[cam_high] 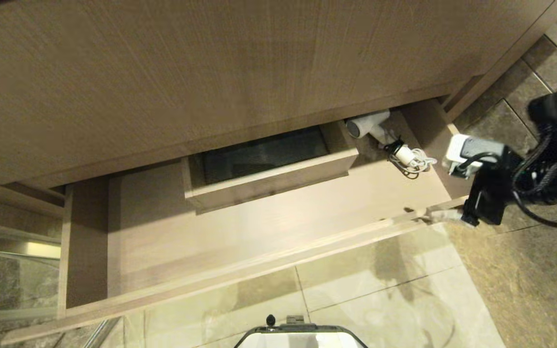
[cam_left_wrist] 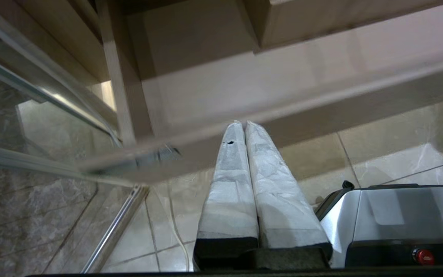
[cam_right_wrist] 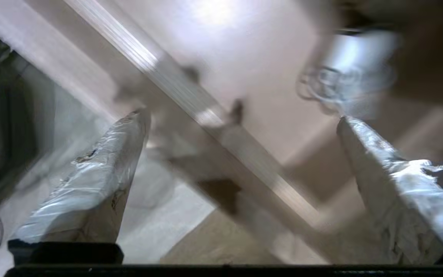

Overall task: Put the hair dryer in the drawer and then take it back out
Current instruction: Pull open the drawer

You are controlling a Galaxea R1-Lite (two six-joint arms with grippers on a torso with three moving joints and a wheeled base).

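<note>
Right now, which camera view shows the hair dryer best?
The head view. There the hair dryer lies whole in the right rear corner of the open drawer, barrel, handle and bundled cord all clear. The right wrist view shows only a blurred white shape with cord loops beyond the open right claw. The left wrist view does not show it.

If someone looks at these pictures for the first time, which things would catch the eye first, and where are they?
Probably the wide wooden drawer, pulled out below the cabinet front, with a boxed cutout in its middle. Next, the white hair dryer lying in the drawer's back right corner, its bundled cord beside it. The right gripper hangs open by the drawer's right front corner; the left gripper is shut near the drawer's left end.
</note>
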